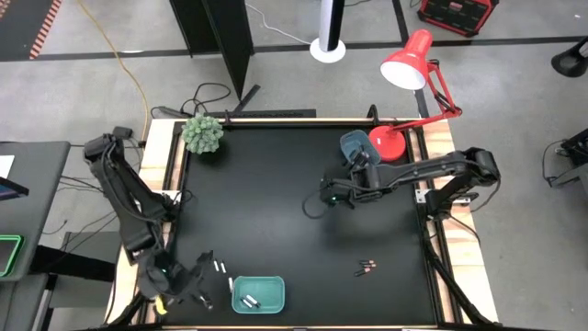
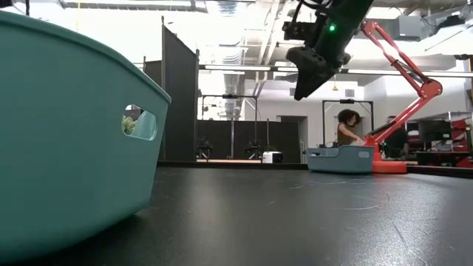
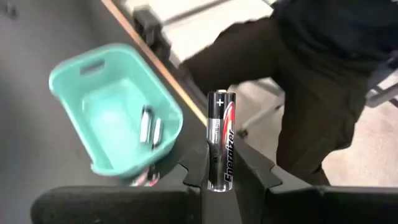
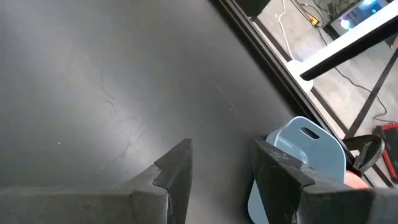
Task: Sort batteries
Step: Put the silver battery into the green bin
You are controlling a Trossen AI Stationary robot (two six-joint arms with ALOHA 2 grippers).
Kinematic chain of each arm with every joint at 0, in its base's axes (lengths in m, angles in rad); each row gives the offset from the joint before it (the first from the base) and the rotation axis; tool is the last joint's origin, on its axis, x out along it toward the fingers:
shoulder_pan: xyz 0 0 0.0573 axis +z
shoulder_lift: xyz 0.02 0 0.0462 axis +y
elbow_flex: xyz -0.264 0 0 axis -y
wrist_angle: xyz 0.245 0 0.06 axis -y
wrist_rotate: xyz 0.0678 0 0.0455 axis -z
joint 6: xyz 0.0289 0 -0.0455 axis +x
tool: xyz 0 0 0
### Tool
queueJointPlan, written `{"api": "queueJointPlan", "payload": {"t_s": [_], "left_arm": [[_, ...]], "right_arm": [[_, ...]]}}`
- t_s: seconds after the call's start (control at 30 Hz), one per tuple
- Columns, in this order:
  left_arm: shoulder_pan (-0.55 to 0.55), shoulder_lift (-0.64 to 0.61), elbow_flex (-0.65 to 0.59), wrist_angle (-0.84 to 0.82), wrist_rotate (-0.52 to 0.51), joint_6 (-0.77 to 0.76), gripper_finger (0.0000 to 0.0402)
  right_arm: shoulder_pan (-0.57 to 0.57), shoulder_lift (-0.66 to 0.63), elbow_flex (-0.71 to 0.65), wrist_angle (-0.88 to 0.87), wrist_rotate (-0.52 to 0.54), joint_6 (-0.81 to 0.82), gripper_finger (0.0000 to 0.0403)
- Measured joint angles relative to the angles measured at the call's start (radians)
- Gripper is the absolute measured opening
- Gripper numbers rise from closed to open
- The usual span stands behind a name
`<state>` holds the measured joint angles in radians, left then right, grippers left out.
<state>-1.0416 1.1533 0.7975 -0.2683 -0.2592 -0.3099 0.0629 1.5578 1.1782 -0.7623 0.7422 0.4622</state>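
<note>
My left gripper (image 1: 202, 269) is near the table's near-left corner, just left of the teal tray (image 1: 258, 292), and is shut on a black-and-silver battery with a red band (image 3: 221, 134). The teal tray (image 3: 115, 109) holds two whitish-silver batteries (image 3: 149, 127) lying on its floor. A dark, pink-banded battery (image 3: 143, 180) lies on the table beside the tray. Two more small batteries (image 1: 220, 267) lie left of the tray, and dark ones (image 1: 367, 268) toward the near right. My right gripper (image 1: 323, 195) hovers open above mid-table, with the blue tray (image 4: 298, 158) beyond it. My left gripper pinches the battery between its two fingers (image 3: 252, 171), which close on its lower part (image 3: 219, 177). The battery runs along the fingers, and its plus-marked end (image 3: 220, 96) sticks out past the fingertips. It is lifted clear of the table.
The blue tray (image 1: 354, 145) sits at the far right beside a red desk lamp base (image 1: 388, 142). A small green plant (image 1: 202, 134) stands at the far left corner. A person in dark clothes (image 3: 311, 81) stands beyond the table edge. Another person (image 2: 347, 127) shows far off in the room.
</note>
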Motion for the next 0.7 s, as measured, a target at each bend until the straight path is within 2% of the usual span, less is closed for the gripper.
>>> {"api": "queueJointPlan", "payload": {"t_s": [0.1, 0.17, 0.27, 0.33, 0.47, 0.7], "left_arm": [[-0.001, -0.017, 0.000, -0.002, -0.014, 0.013, 0.0042], [0.006, -0.015, 0.000, -0.005, -0.062, -0.011, 0.0042], [0.038, -0.005, 0.000, 0.002, -0.164, -0.111, 0.0042], [0.066, 0.014, 0.000, 0.012, -0.189, -0.172, 0.0042], [0.117, 0.085, 0.000, 0.092, -0.190, -0.199, 0.0042], [0.187, 0.197, 0.000, 0.171, -0.106, -0.184, 0.0042]], "right_arm": [[0.010, 0.000, 0.000, 0.000, 0.001, 0.000, 0.0177], [0.015, 0.000, 0.000, 0.000, 0.001, 0.000, 0.0177], [0.016, 0.000, 0.000, 0.000, 0.001, 0.000, 0.0177], [0.016, 0.000, 0.000, 0.000, 0.001, 0.000, 0.0177], [0.016, 0.000, 0.000, 0.005, 0.001, 0.000, 0.0177], [0.016, 0.000, 0.000, 0.017, 0.001, 0.000, 0.0177]]}}
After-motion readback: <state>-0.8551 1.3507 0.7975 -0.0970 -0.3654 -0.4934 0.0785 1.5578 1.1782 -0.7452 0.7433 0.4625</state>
